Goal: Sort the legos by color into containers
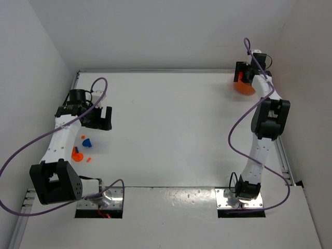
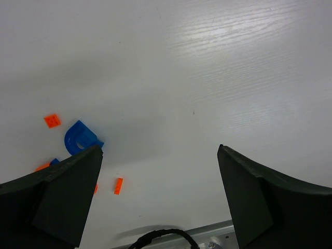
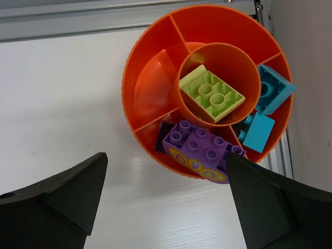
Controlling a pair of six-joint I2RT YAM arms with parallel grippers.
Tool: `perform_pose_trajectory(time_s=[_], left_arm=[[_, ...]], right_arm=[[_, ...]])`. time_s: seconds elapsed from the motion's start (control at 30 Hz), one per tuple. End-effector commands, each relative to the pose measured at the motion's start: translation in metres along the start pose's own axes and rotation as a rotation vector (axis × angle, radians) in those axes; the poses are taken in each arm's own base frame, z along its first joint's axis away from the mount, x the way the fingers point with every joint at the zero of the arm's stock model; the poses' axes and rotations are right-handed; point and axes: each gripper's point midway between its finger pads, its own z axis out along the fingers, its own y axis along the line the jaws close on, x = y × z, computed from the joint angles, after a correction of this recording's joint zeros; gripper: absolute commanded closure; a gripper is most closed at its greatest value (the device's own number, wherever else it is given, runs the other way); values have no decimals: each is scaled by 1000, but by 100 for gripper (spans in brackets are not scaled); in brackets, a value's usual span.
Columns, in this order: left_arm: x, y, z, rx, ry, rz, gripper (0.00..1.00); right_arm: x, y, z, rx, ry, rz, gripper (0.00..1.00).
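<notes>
The round orange tub [image 3: 129, 78] with divider walls stands at the far right corner [image 1: 242, 87]. It holds a yellow-green brick [image 3: 211, 95] in its middle cup, a purple brick [image 3: 202, 150] leaning over its near rim, and two cyan bricks [image 3: 270, 91] on the right. My right gripper [image 3: 166, 161] hovers over the tub's edge, open and empty. At the left, a blue arch brick [image 2: 79, 139], an orange square piece [image 2: 52, 120] and a small orange bar [image 2: 119, 185] lie on the table. My left gripper [image 2: 160, 155] is open and empty above the table beside them [image 1: 98, 118].
More loose blue [image 1: 86, 141] and orange [image 1: 77, 154] pieces lie beside the left arm. A metal rail [image 3: 78, 23] runs along the table edge behind the tub, with the wall close on its right. A black cable [image 2: 161, 234] and a rail lie at the table's near edge.
</notes>
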Motion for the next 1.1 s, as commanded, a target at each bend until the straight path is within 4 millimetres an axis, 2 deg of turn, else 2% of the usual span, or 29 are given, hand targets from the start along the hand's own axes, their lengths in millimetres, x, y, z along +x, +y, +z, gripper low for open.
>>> perform_pose_trajectory(time_s=[0.0,0.07,0.1,0.13,0.2,0.3,0.43,0.47,0.57,0.73,0.8,0.83,0.9,0.93,1.07], left_arm=[[-20,1,-12,-4,-79,0,0],[-20,1,-12,-4,-79,0,0],[-20,1,-12,-4,-79,0,0],[-16,1,-10,-2,-71,-2,0],[-17,1,-12,-4,-79,0,0],[-17,1,-12,-4,-79,0,0],[-17,1,-12,-4,-79,0,0],[-17,1,-12,-4,-79,0,0],[-19,-1,-15,3,-90,3,0],[-18,-3,-12,14,-84,1,0],[-18,-3,-12,14,-84,1,0],[-18,-3,-12,14,-84,1,0],[-18,-3,-12,14,-84,1,0],[-18,-3,-12,14,-84,1,0],[-18,-3,-12,14,-84,1,0]], right_arm=[[-38,-13,-29,-3,-88,-4,4],[-37,-5,-35,-55,-92,-6,4],[-45,-4,-41,-61,-116,-6,4],[-40,-1,-43,-75,-109,-7,4],[-46,-2,-46,-72,-133,-7,4],[-49,-18,-49,-12,-136,-19,4],[-52,-27,-52,13,-151,-34,4],[-58,-26,-58,7,-174,-34,4],[-59,-8,-65,-98,-185,-43,4],[-49,11,-67,-196,-150,5,4],[-45,22,-64,-232,-140,19,4],[-42,24,-56,-234,-129,30,4],[-45,27,-52,-248,-130,66,4],[-44,35,-46,-269,-127,75,4],[-50,41,-34,-295,-149,96,2]])
